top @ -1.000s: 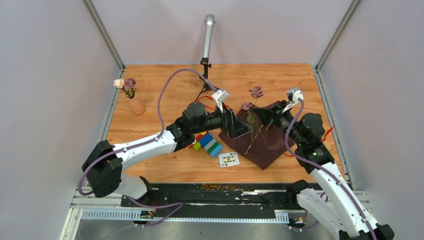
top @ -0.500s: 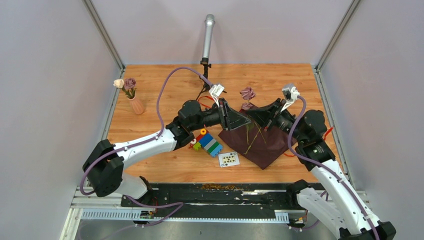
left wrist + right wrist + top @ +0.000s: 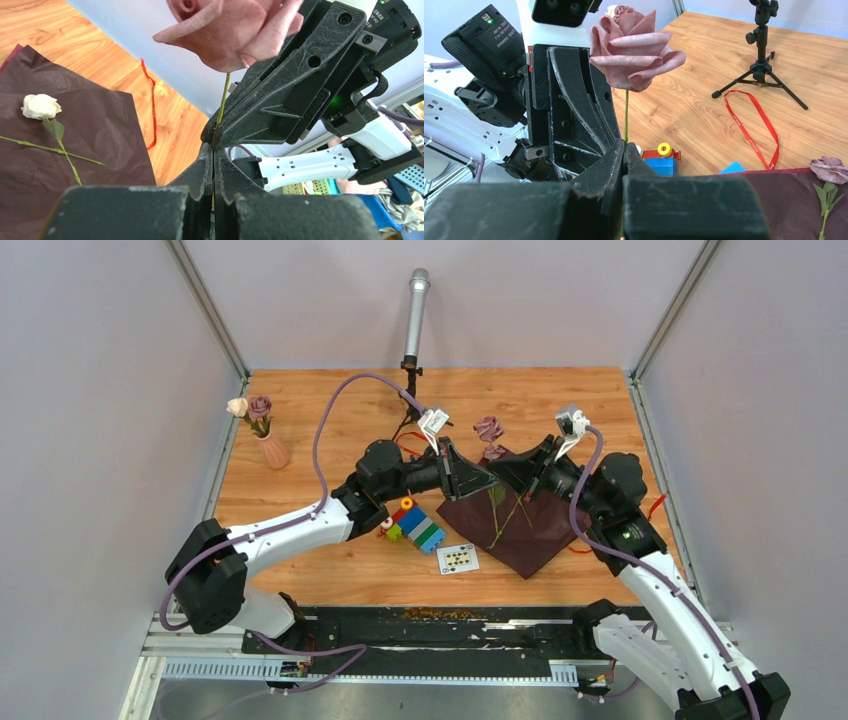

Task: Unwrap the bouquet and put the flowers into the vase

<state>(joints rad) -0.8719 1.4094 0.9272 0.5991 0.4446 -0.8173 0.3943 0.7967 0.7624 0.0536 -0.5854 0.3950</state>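
A dusty purple rose (image 3: pixel 490 427) stands upright above the opened maroon wrap (image 3: pixel 520 535). My right gripper (image 3: pixel 625 145) is shut on its thin green stem (image 3: pixel 626 112), under the bloom (image 3: pixel 634 47). My left gripper (image 3: pixel 213 146) is shut on the same stem (image 3: pixel 223 100) just below the right one, tip to tip (image 3: pixel 498 480). A cream-white rose (image 3: pixel 41 106) and another purple rose (image 3: pixel 830 169) lie on the wrap. The salmon-pink vase (image 3: pixel 272 451) at far left holds two roses (image 3: pixel 250 406).
Coloured toy blocks (image 3: pixel 415 525) and a small dotted card (image 3: pixel 458 558) lie left of the wrap. Red ribbon (image 3: pixel 754 127) loops on the wood near the grey microphone's tripod (image 3: pixel 412 380). More ribbon (image 3: pixel 655 508) shows by the right arm.
My left gripper rose to the stem and closed on it. The right gripper carried the purple rose a little to the left, meeting the left fingers.
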